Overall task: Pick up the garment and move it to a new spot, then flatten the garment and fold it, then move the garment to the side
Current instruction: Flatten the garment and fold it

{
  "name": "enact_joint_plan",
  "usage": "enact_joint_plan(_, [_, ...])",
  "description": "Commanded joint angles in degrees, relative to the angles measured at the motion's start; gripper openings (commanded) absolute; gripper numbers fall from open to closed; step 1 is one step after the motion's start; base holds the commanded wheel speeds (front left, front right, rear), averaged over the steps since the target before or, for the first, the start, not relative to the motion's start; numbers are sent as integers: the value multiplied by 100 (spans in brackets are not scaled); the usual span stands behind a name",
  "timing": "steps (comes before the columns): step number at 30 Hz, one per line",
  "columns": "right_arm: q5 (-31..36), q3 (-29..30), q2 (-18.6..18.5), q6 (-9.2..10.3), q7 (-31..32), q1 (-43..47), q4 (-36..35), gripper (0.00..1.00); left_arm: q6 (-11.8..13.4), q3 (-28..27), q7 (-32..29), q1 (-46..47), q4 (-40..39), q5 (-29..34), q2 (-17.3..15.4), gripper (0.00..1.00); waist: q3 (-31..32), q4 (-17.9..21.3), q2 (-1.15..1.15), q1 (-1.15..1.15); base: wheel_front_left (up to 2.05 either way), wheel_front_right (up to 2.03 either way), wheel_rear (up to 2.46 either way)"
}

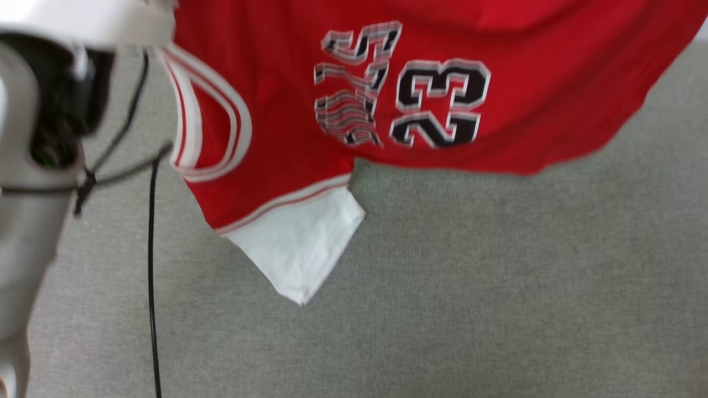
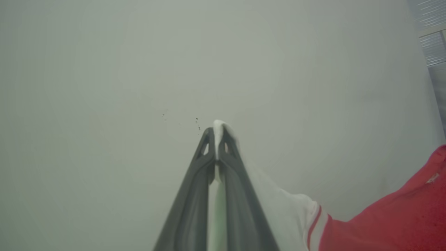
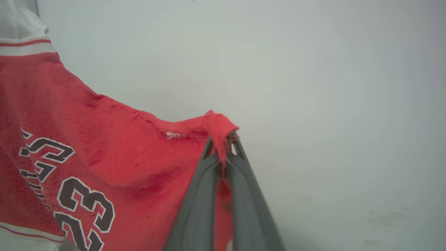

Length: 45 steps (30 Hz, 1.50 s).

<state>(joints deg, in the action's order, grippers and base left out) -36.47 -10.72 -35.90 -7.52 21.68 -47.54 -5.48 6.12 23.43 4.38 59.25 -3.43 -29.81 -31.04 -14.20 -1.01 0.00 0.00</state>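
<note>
The garment [image 1: 531, 110] hangs above the grey surface [image 1: 498, 287], stretched with its long axis left to right across the head view, one white sleeve [image 1: 298, 249] pointing down. The left pincer [image 2: 217, 137] pinches white sleeve cloth; the right pincer [image 3: 223, 146] pinches a red corner.
</note>
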Motion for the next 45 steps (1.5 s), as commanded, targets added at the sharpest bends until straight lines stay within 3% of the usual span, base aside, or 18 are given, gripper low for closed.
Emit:
enact_joint_plan(1, [126, 36, 72, 7, 46, -346, 79, 0, -70, -29, -6, 346, 161, 19, 59, 0, -351, 48, 0, 0, 0, 0, 0])
enact_joint_plan(8, [710, -70, 282, 7, -52, -1971, 879, 0, -446, -4, 93, 1902, 999, 269, 107, 0, -1142, 171, 0, 0, 0, 0, 0])
enact_joint_plan(19, [1348, -821, 510, 7, -763, -4359, 2609, 0, -962, -13, 386, 4256, 2636, 456, 340, 0, -1786, 254, 0, 0, 0, 0, 0])
enact_joint_plan(26, [1419, -1252, 555, 7, -1208, -5259, 3524, 0, -1161, 158, 588, 4942, 3423, 545, 394, 0, -1997, 243, 0, 0, 0, 0, 0])
enact_joint_plan(37, [1013, -1913, 695, 7, -1809, -5058, 4451, 0, -1283, 381, 938, 4487, 4136, 461, 425, 0, -2223, 279, 0, 0, 0, 0, 0])
enact_joint_plan(45, [465, -2470, 775, 7, -2366, -4177, 4686, 0, -1196, 315, 1071, 3174, 3961, 293, 395, 0, -2086, 279, 0, 0, 0, 0, 0])
